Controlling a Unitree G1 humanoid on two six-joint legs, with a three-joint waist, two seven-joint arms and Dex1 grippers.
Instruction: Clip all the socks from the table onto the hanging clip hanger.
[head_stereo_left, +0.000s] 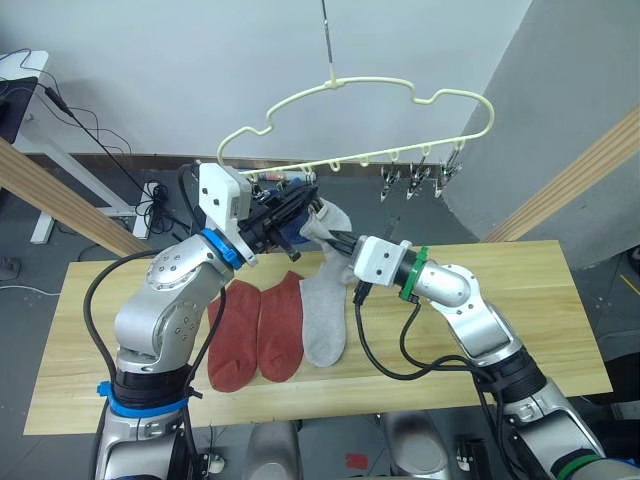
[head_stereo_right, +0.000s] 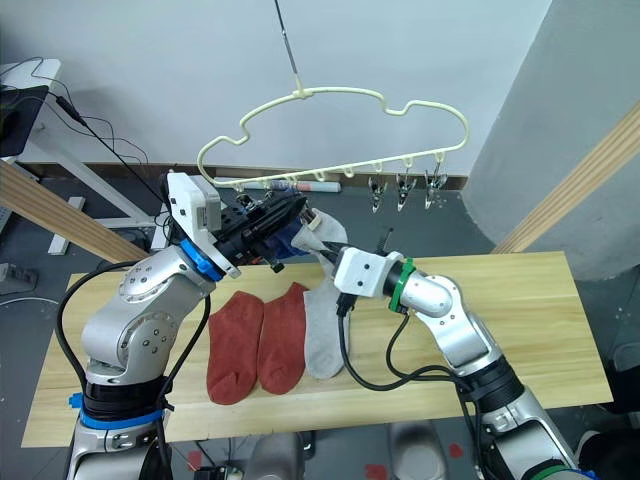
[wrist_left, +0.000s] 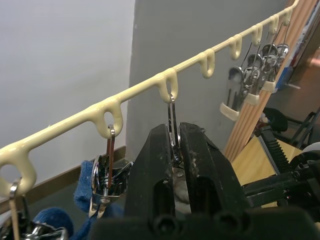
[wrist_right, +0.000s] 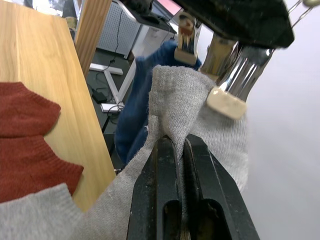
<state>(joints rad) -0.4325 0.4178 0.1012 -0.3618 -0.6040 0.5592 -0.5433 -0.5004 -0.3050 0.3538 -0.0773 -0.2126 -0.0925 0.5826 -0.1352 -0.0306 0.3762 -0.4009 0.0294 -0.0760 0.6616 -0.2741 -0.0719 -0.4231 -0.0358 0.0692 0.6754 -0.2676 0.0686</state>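
Table (head_stereo_left: 520, 300): light-wood plank top, long, grain visible.

Hanger (head_stereo_left: 360, 100): pale-yellow wire, cloud-shaped outline, hung by a long hook above the table's far edge. Its lower bar carries a row of loops with metal clips. Three free clips (head_stereo_left: 415, 182) hang bunched toward the bar's right end.

Red socks (head_stereo_left: 258, 328): two, lying flat side by side, touching, left of the table's middle, toes toward the near edge.

Flat grey sock (head_stereo_left: 322, 318): lies just beside the right red sock, touching it, toe toward the near edge.

Raised grey sock (head_stereo_left: 322, 222): held up in the air over the far edge, just under the hanger's bar. In the right wrist view its cuff (wrist_right: 175, 95) rises to a clip's pale pads, touching them; whether the clip bites it cannot be told.

Blue socks (wrist_right: 145, 95): dark blue fabric hanging from clips at the left part of the bar, behind the raised grey sock; how many cannot be told.

Left gripper (head_stereo_left: 290, 212): raised to the bar's left part. In the left wrist view its black fingers (wrist_left: 160, 170) stand nearly together with a clip (wrist_left: 172, 125) between them, squeezing the clip's handles.

Right gripper (head_stereo_left: 340, 240): raised just beside the left one, pointing nearly level toward it. Its fingers (wrist_right: 165, 175) are pressed together on a fold of the raised grey sock.

Cables (head_stereo_left: 100, 150): black, on the floor beyond the far left corner.
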